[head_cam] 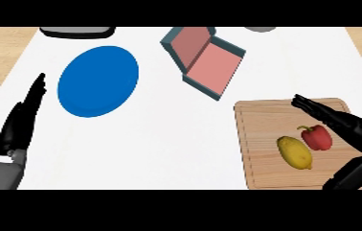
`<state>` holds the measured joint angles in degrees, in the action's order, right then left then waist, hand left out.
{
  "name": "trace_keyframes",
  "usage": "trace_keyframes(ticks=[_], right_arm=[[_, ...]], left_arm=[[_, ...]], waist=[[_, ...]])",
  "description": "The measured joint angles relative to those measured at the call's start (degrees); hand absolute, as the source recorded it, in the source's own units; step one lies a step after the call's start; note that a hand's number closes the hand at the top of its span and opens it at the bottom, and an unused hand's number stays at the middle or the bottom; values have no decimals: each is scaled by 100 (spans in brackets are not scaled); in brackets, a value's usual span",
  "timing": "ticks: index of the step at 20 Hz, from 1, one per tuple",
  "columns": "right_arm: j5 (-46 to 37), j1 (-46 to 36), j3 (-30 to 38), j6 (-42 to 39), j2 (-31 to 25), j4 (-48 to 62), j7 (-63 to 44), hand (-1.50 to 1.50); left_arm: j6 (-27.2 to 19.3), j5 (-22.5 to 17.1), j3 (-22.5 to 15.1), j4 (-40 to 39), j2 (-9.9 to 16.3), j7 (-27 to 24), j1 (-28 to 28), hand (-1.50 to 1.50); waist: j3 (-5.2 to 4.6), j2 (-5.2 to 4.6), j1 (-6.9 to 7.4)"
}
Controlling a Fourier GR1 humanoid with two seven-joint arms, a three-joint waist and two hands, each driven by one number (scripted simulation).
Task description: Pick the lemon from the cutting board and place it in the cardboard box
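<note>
The lemon (295, 152) lies mid-board beside a red pepper (317, 137), near the cutting board (263, 139) front edge; right hand (332, 116) fingers spread wide above; left hand (21, 122) rests open at the worktop's (170, 139) left edge.

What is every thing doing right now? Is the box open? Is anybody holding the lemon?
lemon: lying on the cutting board, not held
red pepper: lying beside the lemon, not held
cutting board: flat on the counter
box: open, nothing inside
blue plate: nothing on it
right hand: open, over the board
left hand: open, resting at the left edge
</note>
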<state>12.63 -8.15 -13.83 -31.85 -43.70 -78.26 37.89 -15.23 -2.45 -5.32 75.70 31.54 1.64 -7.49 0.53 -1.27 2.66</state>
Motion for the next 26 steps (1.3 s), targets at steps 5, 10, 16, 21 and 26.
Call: trace_keyframes(ticks=[5,10,16,21,26], right_arm=[[-970,-452,-177,562,-284,514,790,-150],[-2142,-903,-675,1077,-785,809,1318,-150],[-3383,-1588,-1490,1408,-966,1181,1539,-150],[-4160,-2084,-2063,1522,-759,1553,1599,-150],[-4736,-2449,-2298,1622,-380,2101,1631,-150]], left_arm=[[-82,113,-44,-78,-63,104,-76,0],[-62,168,-54,-124,-63,112,-69,0],[-64,238,-39,-136,-89,144,-102,0],[1,236,83,-165,-59,205,-97,0],[-3,328,165,-127,-160,130,83,0]], waist=[[-4,16,27],[-20,31,73],[-37,53,52],[-46,78,-35],[-49,99,-119]])
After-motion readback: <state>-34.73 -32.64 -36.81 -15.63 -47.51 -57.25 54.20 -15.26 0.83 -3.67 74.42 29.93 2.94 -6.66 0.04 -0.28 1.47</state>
